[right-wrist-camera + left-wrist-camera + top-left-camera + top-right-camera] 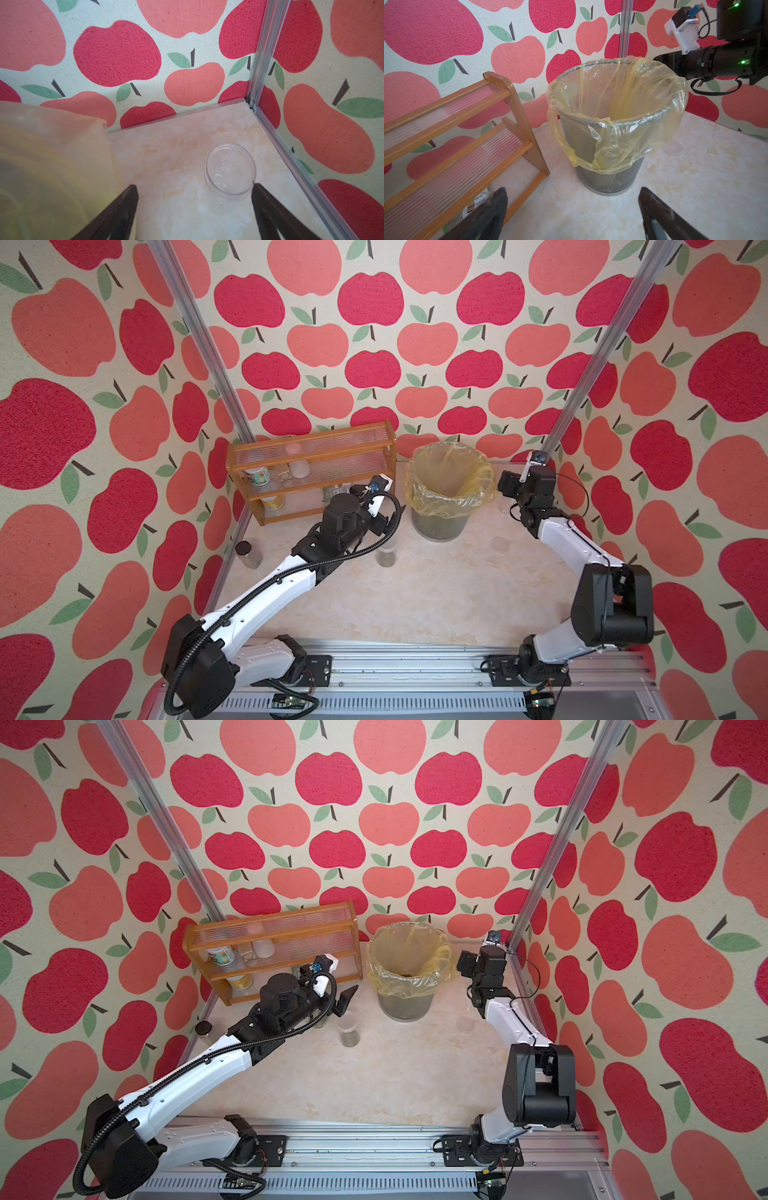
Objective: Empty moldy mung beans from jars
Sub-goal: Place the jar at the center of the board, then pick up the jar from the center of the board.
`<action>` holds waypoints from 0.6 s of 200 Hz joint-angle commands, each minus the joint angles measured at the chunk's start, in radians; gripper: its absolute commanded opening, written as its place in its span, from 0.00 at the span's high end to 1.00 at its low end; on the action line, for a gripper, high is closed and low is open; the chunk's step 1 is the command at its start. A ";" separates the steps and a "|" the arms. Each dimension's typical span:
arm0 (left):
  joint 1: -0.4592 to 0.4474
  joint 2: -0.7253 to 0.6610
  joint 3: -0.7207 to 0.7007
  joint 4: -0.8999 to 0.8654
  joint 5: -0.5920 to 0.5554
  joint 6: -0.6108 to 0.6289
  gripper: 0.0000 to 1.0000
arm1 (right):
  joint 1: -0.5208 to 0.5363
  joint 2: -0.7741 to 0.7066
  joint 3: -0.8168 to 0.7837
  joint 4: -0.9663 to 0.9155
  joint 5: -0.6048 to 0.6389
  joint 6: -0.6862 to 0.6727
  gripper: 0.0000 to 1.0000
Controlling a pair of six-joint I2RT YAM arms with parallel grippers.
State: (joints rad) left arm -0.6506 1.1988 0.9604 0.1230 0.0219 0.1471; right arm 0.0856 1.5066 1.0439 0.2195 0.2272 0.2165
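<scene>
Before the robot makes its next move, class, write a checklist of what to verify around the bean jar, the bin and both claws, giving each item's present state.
1. Left claw open, nothing held: ok.
2. Right claw open, nothing between its jaws: ok.
3. Right claw clear of the empty jar: ok; the fingers are well above its rim.
4. Jar with mung beans upright on the table: ok; beans not yet emptied.
5. That jar's top open for pouring: cannot tell.
6. Bin liner spread open over the rim: ok.
</scene>
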 commanded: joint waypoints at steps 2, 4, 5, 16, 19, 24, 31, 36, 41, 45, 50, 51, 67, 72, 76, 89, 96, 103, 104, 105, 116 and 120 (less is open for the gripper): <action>0.019 -0.013 0.003 0.003 -0.026 -0.038 0.00 | 0.012 -0.041 -0.005 -0.022 0.029 -0.007 0.11; 0.021 -0.015 0.003 0.003 -0.028 -0.039 0.00 | 0.012 -0.044 -0.007 -0.024 0.031 -0.006 0.11; 0.021 -0.016 0.003 0.002 -0.028 -0.040 0.00 | 0.012 -0.046 -0.009 -0.025 0.031 -0.005 0.11; 0.029 -0.021 -0.001 -0.002 -0.028 -0.048 0.00 | 0.024 -0.071 -0.030 -0.022 0.053 -0.013 0.11; 0.030 -0.022 -0.003 -0.001 -0.027 -0.050 0.00 | 0.030 -0.079 -0.040 -0.013 0.062 -0.025 0.11; 0.032 -0.025 -0.005 -0.002 -0.025 -0.049 0.00 | 0.043 -0.095 -0.061 0.011 0.081 -0.052 0.11; 0.033 -0.028 -0.010 0.003 -0.026 -0.050 0.00 | 0.066 -0.117 -0.096 0.053 0.125 -0.103 0.11; 0.031 -0.028 -0.013 0.003 -0.031 -0.052 0.00 | 0.075 -0.127 -0.113 0.079 0.148 -0.127 0.11; 0.034 -0.031 -0.017 0.003 -0.038 -0.058 0.00 | 0.084 -0.139 -0.131 0.101 0.167 -0.143 0.11; 0.033 -0.030 -0.017 0.003 -0.047 -0.062 0.00 | 0.086 -0.149 -0.144 0.113 0.172 -0.150 0.11; 0.034 -0.030 -0.018 -0.001 -0.055 -0.068 0.00 | 0.087 -0.161 -0.157 0.120 0.175 -0.152 0.12; 0.034 -0.030 -0.018 -0.002 -0.056 -0.070 0.00 | 0.087 -0.163 -0.160 0.121 0.175 -0.152 0.12; 0.043 -0.029 -0.015 -0.024 -0.053 -0.085 0.00 | 0.094 -0.213 -0.199 0.128 0.179 -0.152 0.12; 0.045 -0.027 -0.011 -0.035 -0.053 -0.091 0.00 | 0.099 -0.229 -0.210 0.131 0.178 -0.153 0.12; 0.046 -0.024 -0.010 -0.045 -0.053 -0.096 0.00 | 0.101 -0.241 -0.217 0.130 0.179 -0.153 0.12; 0.053 -0.020 -0.005 -0.080 -0.048 -0.109 0.00 | 0.113 -0.282 -0.234 0.120 0.178 -0.150 0.12; 0.053 -0.017 -0.003 -0.103 -0.056 -0.118 0.00 | 0.122 -0.305 -0.242 0.111 0.173 -0.155 0.12; 0.053 -0.013 -0.003 -0.122 -0.066 -0.125 0.00 | 0.140 -0.327 -0.249 0.107 0.178 -0.166 0.12; 0.054 -0.012 -0.003 -0.126 -0.068 -0.124 0.00 | 0.143 -0.329 -0.250 0.107 0.180 -0.168 0.12; 0.055 -0.012 -0.003 -0.130 -0.069 -0.125 0.00 | 0.145 -0.333 -0.250 0.106 0.180 -0.171 0.12; 0.055 -0.009 -0.001 -0.166 -0.076 -0.130 0.00 | 0.173 -0.354 -0.255 0.100 0.182 -0.191 0.12; 0.054 -0.009 0.001 -0.186 -0.078 -0.131 0.00 | 0.182 -0.361 -0.252 0.091 0.180 -0.193 0.12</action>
State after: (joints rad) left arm -0.6003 1.1896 0.9573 0.0475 -0.0231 0.0551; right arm 0.2165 1.2045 0.8028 0.2981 0.3847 0.0772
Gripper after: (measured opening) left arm 0.997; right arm 0.884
